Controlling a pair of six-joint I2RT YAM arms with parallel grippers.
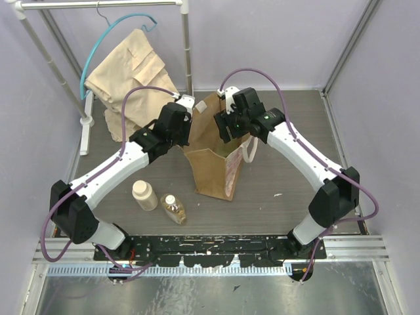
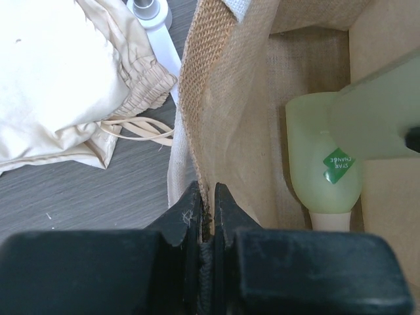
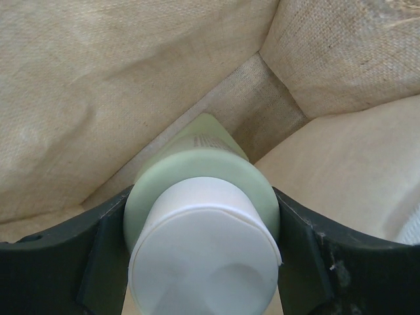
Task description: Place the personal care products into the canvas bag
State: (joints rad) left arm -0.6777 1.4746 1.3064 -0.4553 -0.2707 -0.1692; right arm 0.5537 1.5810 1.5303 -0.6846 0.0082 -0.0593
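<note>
1. The right gripper grasps a pale green cylinder, white cap up, inside the tan canvas bag.
2. The left gripper is clenched on the bag's woven rim.
3. A rounder green bottle with a cream top lies on the bag's floor.
4. A cream bottle and an amber white-capped bottle rest on the table, left of the bag.

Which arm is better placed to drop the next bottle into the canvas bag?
Right. The right gripper holds a green bottle inside the canvas bag; the left gripper is shut on the bag's edge.
</note>
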